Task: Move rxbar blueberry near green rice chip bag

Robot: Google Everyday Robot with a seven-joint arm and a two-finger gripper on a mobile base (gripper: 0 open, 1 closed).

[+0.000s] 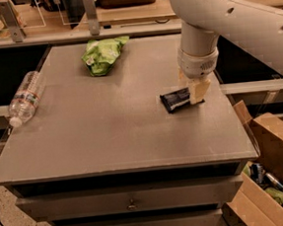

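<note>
Handling the rxbar blueberry (177, 100): I judge it light, flat and fairly stiff, with a slick wrapper (it may slide); best pinched across its narrow width.
Bar's place: flat on the bench (109, 142), right of middle.
My pincer (197, 90): down at the bar's right end; apart or clamped, I cannot tell.
The green rice chip bag (102, 54): far-left, well apart, crinkly and soft.

Navy rxbar blueberry (176, 100) at gripper (194, 91), green rice chip bag (102, 54) apart.
</note>
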